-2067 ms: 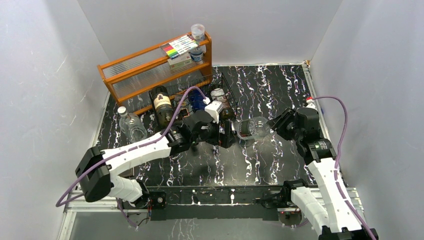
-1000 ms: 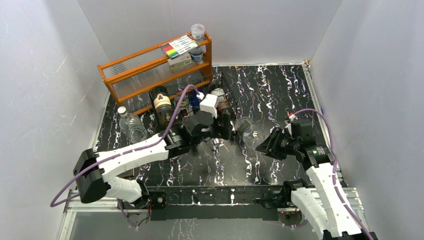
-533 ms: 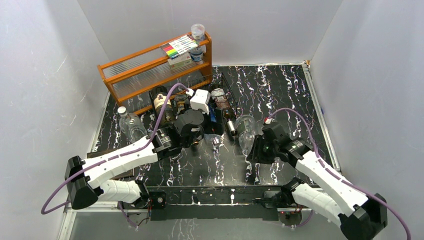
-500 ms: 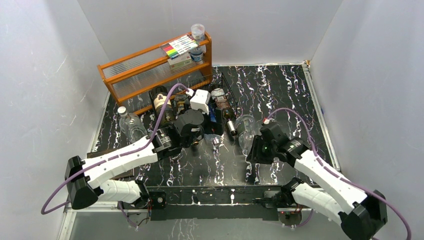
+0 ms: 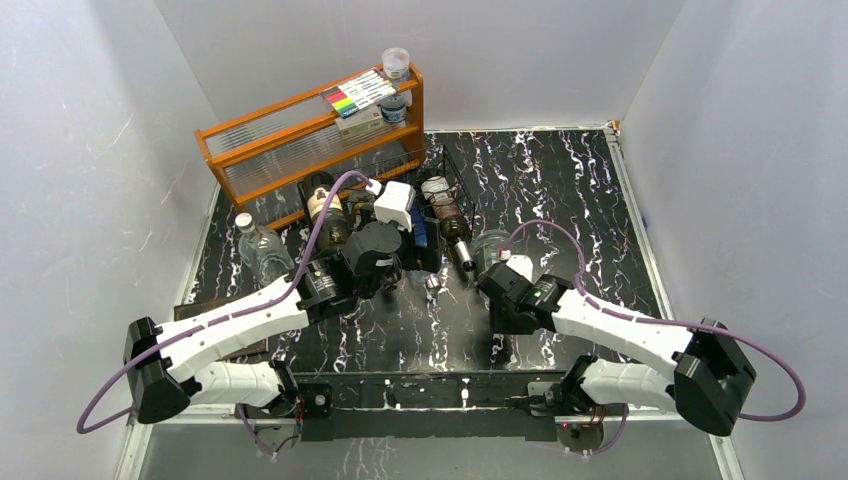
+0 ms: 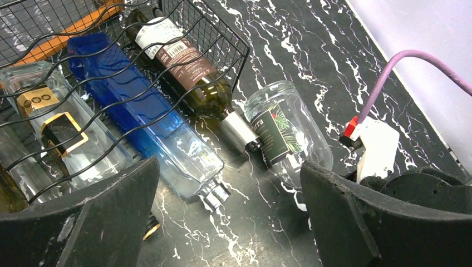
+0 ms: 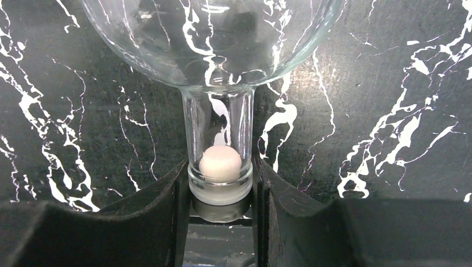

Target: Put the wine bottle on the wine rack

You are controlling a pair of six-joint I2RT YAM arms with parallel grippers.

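The right claw point(image 7: 221, 167) gripped only the neck of the wine bottle point(image 7: 211, 33), the left claw point(image 6: 229, 172) hung released, and the heavy body ahead might swing and slip loose.

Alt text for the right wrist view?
The right gripper is shut on the neck of a clear glass bottle, near its white stopper. The bottle's round body fills the top, over a black white-veined table.

Site: robot lab test cell. Evidence: plain white panel walls point(image 5: 90, 150) on 3 sides, black marble-print tabletop point(image 5: 560, 180), my 2 arm bases point(image 5: 300, 398) bolted to front rail point(image 5: 440, 388), purple cables point(image 5: 798, 385) loose.
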